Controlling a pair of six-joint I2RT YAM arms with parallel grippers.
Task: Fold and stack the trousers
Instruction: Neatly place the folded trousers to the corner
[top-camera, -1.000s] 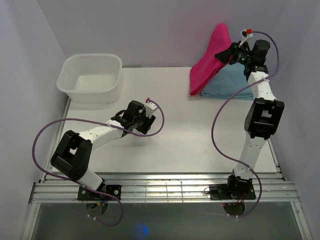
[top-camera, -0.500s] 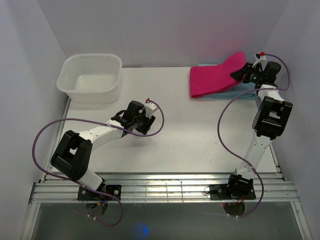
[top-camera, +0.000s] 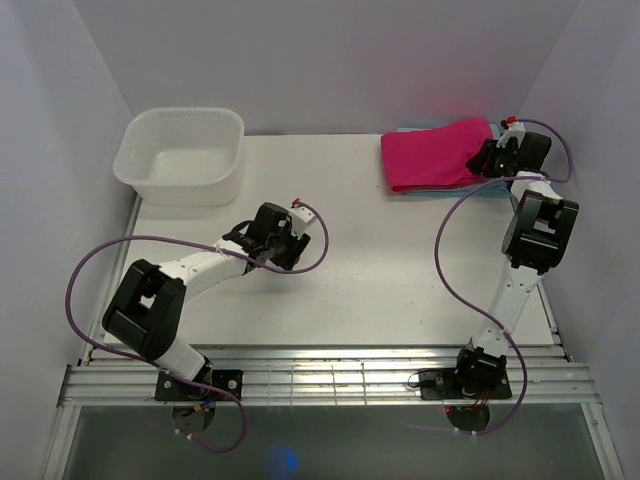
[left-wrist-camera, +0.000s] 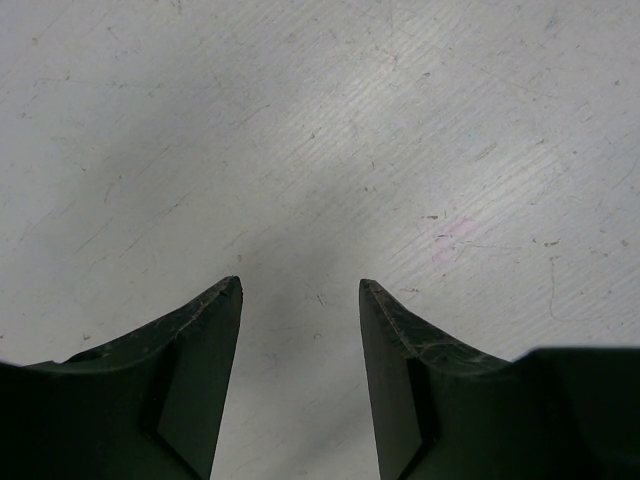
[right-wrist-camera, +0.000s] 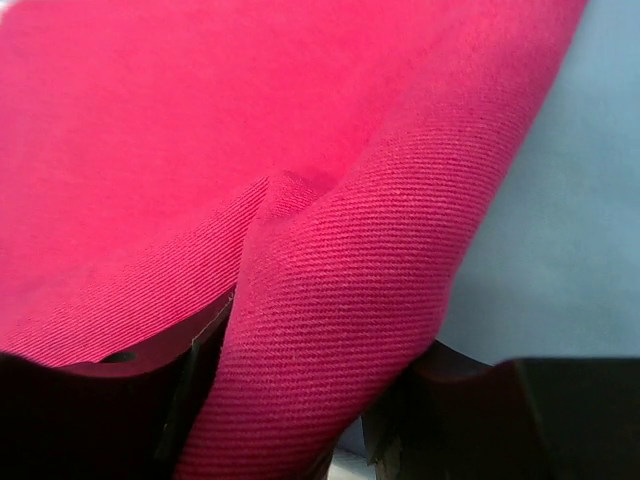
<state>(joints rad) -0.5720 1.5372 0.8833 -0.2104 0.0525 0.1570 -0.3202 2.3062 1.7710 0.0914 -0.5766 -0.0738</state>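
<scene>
trousers (right-wrist-camera: 330, 300): matt twill-weave cloth; table (left-wrist-camera: 320, 120): matt, finely scratched; tub (top-camera: 180, 160): smooth translucent plastic

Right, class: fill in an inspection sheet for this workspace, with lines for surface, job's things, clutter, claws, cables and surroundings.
surface: white scuffed tabletop.
job's things: bright magenta-pink fabric trousers, folded, lying on the light blue cloth rectangle, far right.
clutter: white plastic tub, far left, nothing seen inside.
claws: left claw open over bare tabletop, holding nothing; right claw shut on a fold of the trousers.
cables: purple cables looping off each arm.
surroundings: plain pale walls on three sides; metal rail at near edge.
</scene>
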